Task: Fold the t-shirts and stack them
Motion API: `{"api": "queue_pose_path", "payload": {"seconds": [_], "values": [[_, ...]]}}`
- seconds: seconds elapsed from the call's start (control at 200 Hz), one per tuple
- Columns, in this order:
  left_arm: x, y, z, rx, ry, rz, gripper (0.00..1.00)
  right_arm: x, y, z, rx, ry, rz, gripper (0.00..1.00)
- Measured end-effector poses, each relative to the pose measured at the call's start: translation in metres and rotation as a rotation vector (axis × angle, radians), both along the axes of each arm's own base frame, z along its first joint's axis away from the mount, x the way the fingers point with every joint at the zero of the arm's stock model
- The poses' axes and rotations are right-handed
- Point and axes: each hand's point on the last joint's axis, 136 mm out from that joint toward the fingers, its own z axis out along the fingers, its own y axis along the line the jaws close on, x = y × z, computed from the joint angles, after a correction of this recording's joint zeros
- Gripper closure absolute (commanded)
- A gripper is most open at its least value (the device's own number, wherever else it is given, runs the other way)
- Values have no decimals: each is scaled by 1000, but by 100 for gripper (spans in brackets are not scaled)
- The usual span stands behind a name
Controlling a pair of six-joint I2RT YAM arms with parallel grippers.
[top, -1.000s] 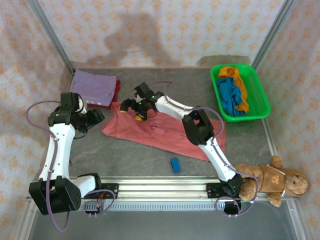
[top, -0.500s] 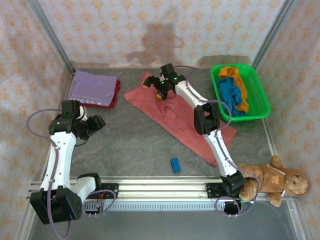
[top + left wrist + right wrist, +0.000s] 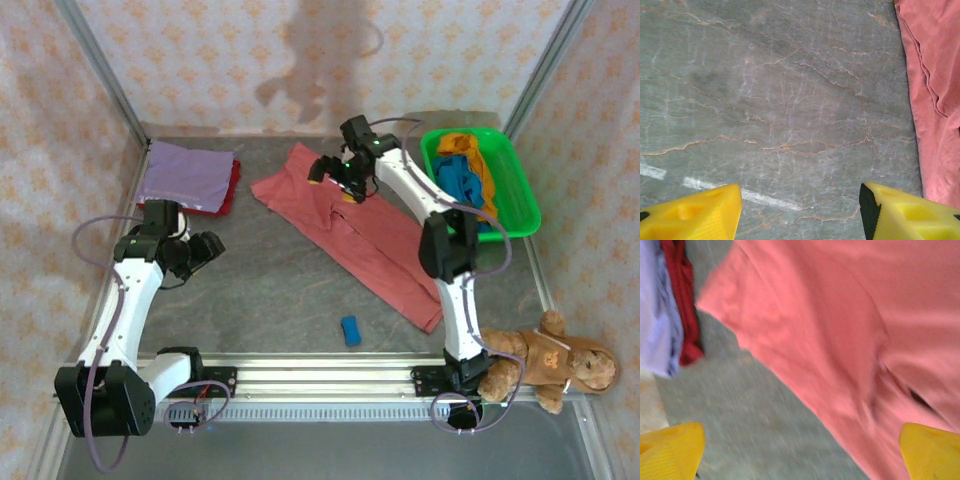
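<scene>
I see the large t-shirt point(image 3: 370, 240) spread across the middle, the folded stack point(image 3: 185, 175) at far left and more t-shirts point(image 3: 465, 185) in the bin point(image 3: 500, 233) at far right. The small block point(image 3: 350, 330) lies nearer me, and the teddy bear point(image 3: 545, 360) is at near right.

Top view: table point(image 3: 270, 285) seen from high behind, angled down. Wrist views: close, downward; salmon-pink t-shirt point(image 3: 372, 250) shared by all.

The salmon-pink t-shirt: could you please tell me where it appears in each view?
Top external: salmon-pink t-shirt lies diagonally, centre to lower right.
Left wrist: along the right edge.
Right wrist: across the upper right.
Shared landmark: the grey table beside its edge.
</scene>
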Motion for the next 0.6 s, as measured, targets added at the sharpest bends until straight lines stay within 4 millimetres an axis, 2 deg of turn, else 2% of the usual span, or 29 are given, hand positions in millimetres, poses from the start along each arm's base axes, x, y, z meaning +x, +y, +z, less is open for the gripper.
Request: {"api": "queue_pose_path", "payload": {"seconds": [0.05, 0.14, 0.235, 0.33, 0.46, 0.601], "values": [[3, -3, -1, -1, 0, -1, 35, -24, -15, 1, -28, 17, -4, 1], [8, -8, -2, -7, -6, -5, 35, -67, -40, -12, -78, 68, -8, 1], [13, -13, -5, -11, -3, -11, 34, -106, -62, -36, -132, 136, -13, 1], [16, -19, -10, -15, 11, -23, 34, -136, -79, -62, -173, 199, -14, 1], [21, -31, -19, -19, 36, -48, 33, -159, -90, -92, -203, 266, -20, 1], [26, -38, -25, -9, 49, -66, 33, -159, -88, -103, -191, 270, -33, 1]]}}
